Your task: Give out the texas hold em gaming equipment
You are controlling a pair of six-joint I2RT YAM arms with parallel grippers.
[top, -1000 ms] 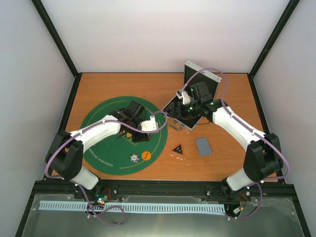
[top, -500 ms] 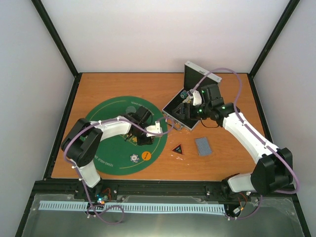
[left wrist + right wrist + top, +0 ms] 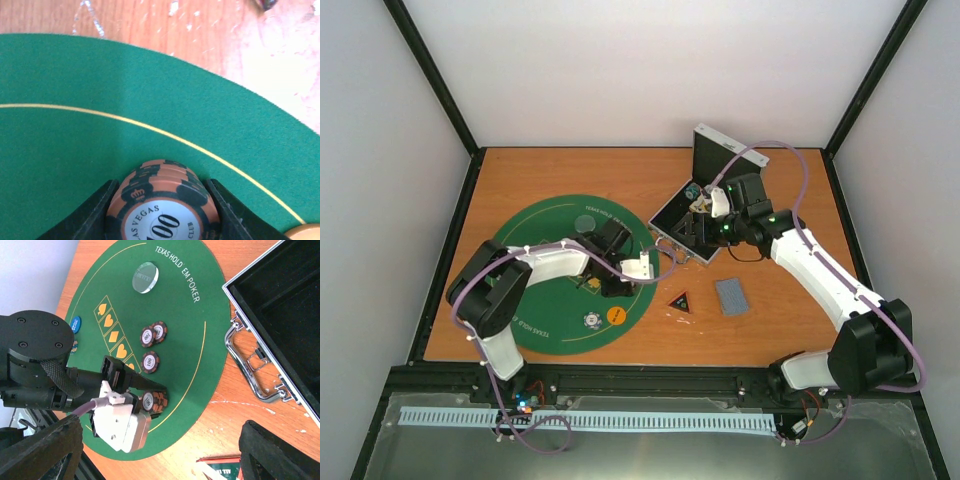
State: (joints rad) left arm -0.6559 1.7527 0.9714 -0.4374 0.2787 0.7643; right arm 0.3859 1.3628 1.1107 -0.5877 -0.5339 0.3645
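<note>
My left gripper [image 3: 162, 212] is shut on a short stack of orange-and-black poker chips [image 3: 162, 187] marked 100, held upright low over the green felt mat [image 3: 75, 150]. From above, that gripper [image 3: 612, 272] is at the mat's right part. The right wrist view shows the held stack [image 3: 156, 401], three more chips [image 3: 153, 332] flat on the mat, a clear disc [image 3: 145, 277] and a blue chip [image 3: 75, 324]. My right gripper [image 3: 700, 215] hovers open and empty at the case. An orange disc [image 3: 616, 315], a black triangular marker [image 3: 681, 300] and grey-blue cards [image 3: 731, 296] lie nearer the front.
The open silver case [image 3: 725, 158] stands at the back right with its lid up, its handle [image 3: 250, 365] facing the mat. A pale chip [image 3: 590, 320] lies beside the orange disc. The wooden table [image 3: 520, 170] is ringed by a black frame.
The left arm folded its elbow in and its gripper slid a little right and nearer on the mat. The right gripper shifted right toward the case, then held still.
</note>
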